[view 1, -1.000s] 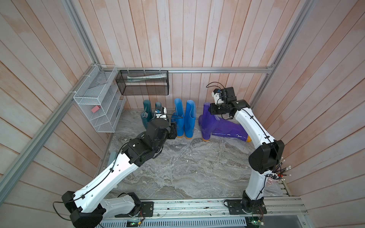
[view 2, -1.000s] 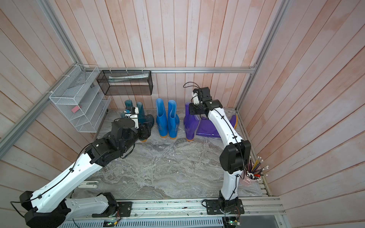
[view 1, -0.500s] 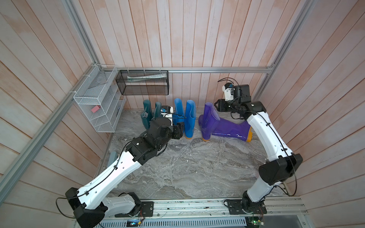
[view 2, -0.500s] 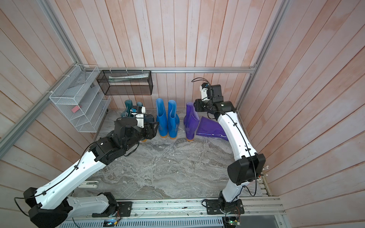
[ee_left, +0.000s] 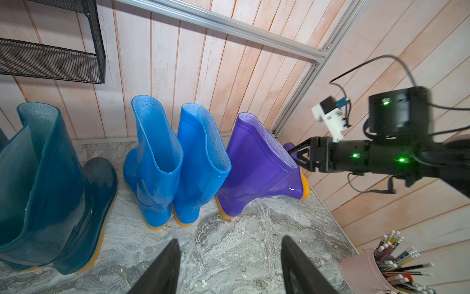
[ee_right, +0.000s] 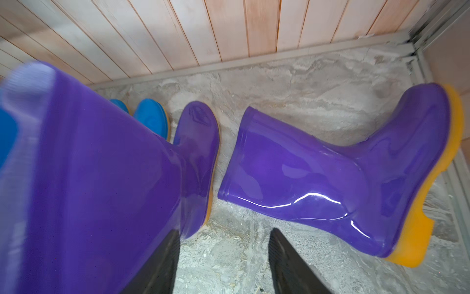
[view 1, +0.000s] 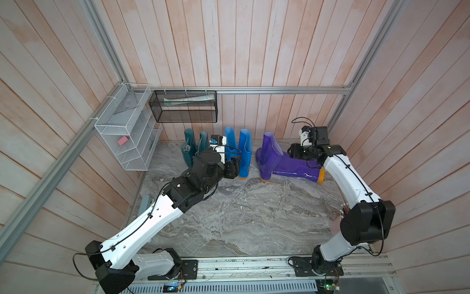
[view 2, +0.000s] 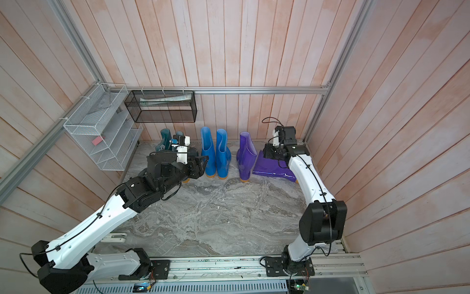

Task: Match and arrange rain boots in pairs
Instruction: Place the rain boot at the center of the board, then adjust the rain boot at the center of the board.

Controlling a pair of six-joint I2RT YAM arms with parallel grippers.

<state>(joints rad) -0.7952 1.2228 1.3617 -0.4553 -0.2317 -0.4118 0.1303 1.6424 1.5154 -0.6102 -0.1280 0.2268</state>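
Along the back wall two dark teal rain boots point(view 1: 189, 149) and two bright blue rain boots point(view 1: 245, 152) stand upright in pairs. One purple rain boot point(view 1: 269, 155) stands upright to their right. The other purple boot point(view 1: 297, 171) lies on its side behind it, sole toward the right wall. My left gripper point(view 1: 235, 168) is open and empty, raised in front of the blue pair point(ee_left: 178, 163). My right gripper point(ee_right: 223, 234) is open with only floor between its fingers, just right of the upright purple boot point(ee_right: 89, 178) and above the lying one point(ee_right: 318, 178).
A white wire rack point(view 1: 127, 137) hangs on the left wall and a black mesh basket point(view 1: 183, 109) on the back wall above the teal boots. A pink cup of pencils point(ee_left: 368, 269) stands by the right wall. The lying boot fills the back right corner.
My right gripper opened, let go of the upright purple boot's top and drew back to the right. My left arm swung right, from the teal boots to the front of the blue pair.
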